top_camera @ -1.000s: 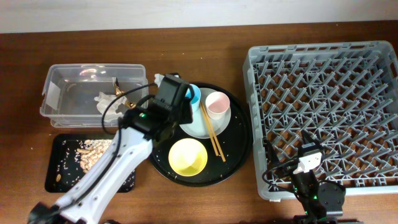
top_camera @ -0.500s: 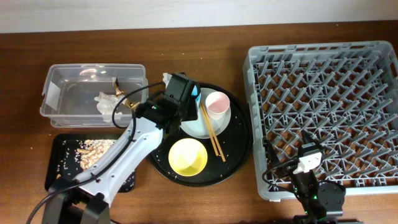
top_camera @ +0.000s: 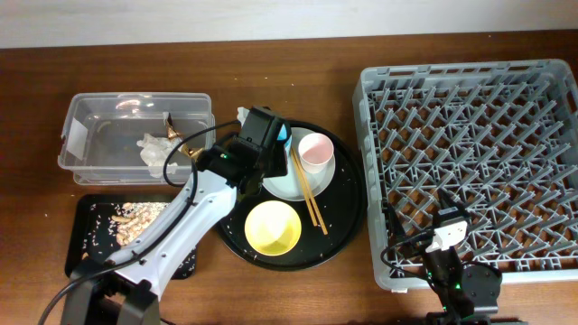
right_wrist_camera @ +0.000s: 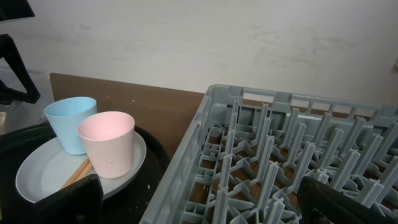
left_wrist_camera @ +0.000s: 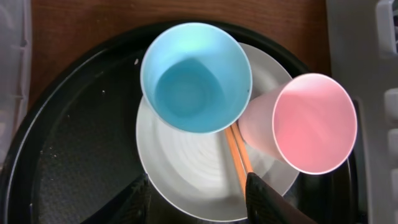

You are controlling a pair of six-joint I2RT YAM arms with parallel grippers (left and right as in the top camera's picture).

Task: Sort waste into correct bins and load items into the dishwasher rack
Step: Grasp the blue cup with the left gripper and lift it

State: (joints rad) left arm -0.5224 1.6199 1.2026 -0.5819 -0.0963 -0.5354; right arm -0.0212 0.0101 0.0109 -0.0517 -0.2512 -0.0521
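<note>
Left tool (left_wrist_camera: 199, 202) released, nothing in it, fingers spread over the near rim of the pale round plate (left_wrist_camera: 186, 180). Small light-blue cup (left_wrist_camera: 196, 78) stands upright on the plate, mouth up, straight ahead on the tool's centreline. Small pink cup (left_wrist_camera: 314, 121) just beside it on the right; contact unclear. Pair of thin wooden chopsticks (left_wrist_camera: 238, 155) runs from between the cups toward the right finger, far ends hidden under the cups. Left arm is clearly nearer. Right tool (right_wrist_camera: 199, 205) is also spread and empty, at the near edge of the large grey plastic dishwasher rack (top_camera: 470, 153), well apart. In the overhead view the left wrist covers most of the blue cup.
</note>
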